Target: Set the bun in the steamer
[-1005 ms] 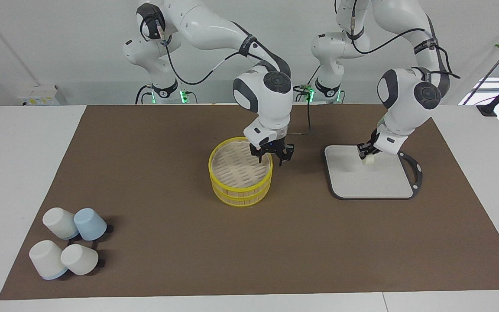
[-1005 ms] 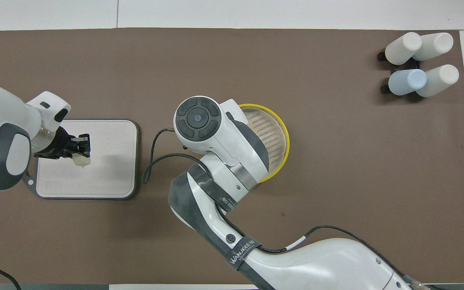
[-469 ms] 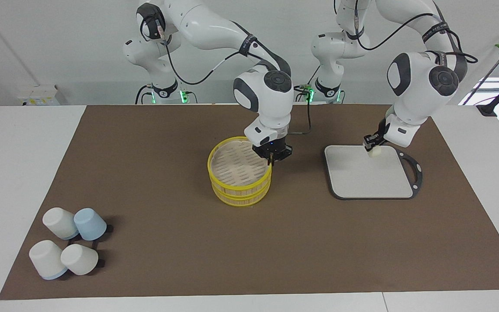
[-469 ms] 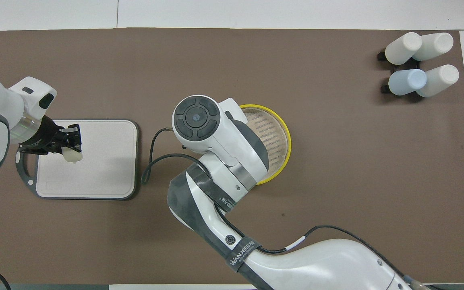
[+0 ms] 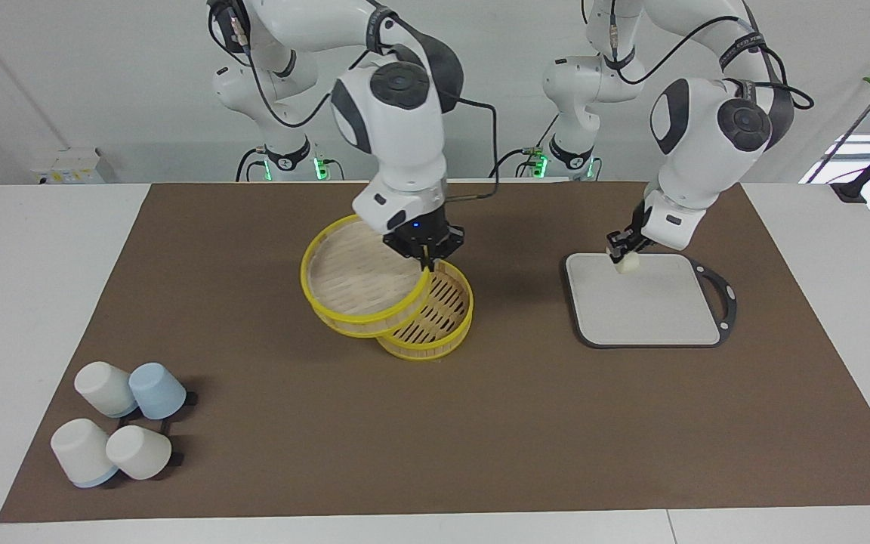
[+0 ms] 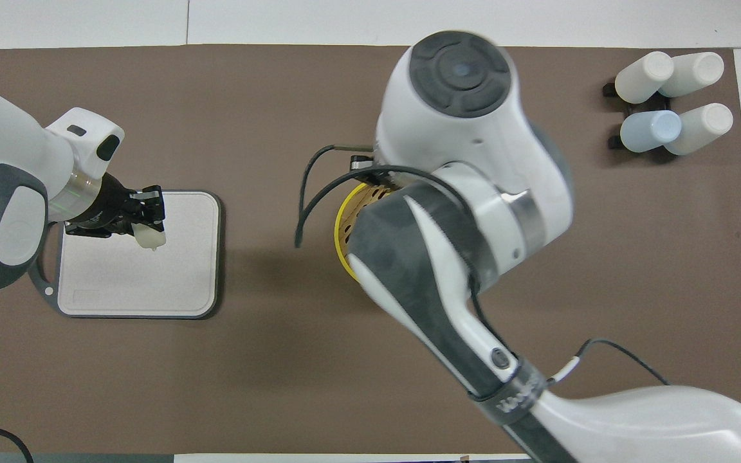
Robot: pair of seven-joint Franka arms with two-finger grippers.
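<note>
Bun [image 5: 626, 261] is clamped in left gripper [image 5: 623, 253] jaws, over the board [image 5: 646, 302]. Right gripper [image 5: 424, 253] jaws pinch the lid [image 5: 359, 283], tilted over the steamer [image 5: 431, 321]. Risk: lid slips onto the basket, or arms clash at drop-off.

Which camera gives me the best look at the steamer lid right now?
The facing view. There the lid hangs tilted from the right tool, pinched by its rim over the steamer. In the overhead view the right arm covers the lid; only a sliver of the steamer shows.
</note>
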